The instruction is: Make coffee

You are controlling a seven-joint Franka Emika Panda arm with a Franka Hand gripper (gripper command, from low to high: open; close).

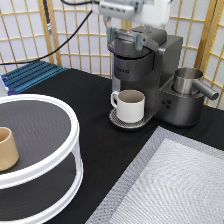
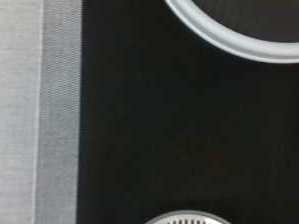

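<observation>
Pincer [image 1: 130,31] hangs spread open over the coffee machine [image 1: 150,75] lid, gripping nothing; a white mug [image 1: 130,105] sits beneath on the drip tray [image 1: 95,120], shoji screens [image 1: 30,30] behind.

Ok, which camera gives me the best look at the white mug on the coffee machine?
The exterior view: the white mug shows whole, upright on the drip tray under the coffee machine, below the gripper. The wrist view shows no mug.

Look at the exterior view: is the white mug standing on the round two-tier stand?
No, the white mug stands on the drip tray of the coffee machine, while the round stand holds only a tan cup.
</observation>
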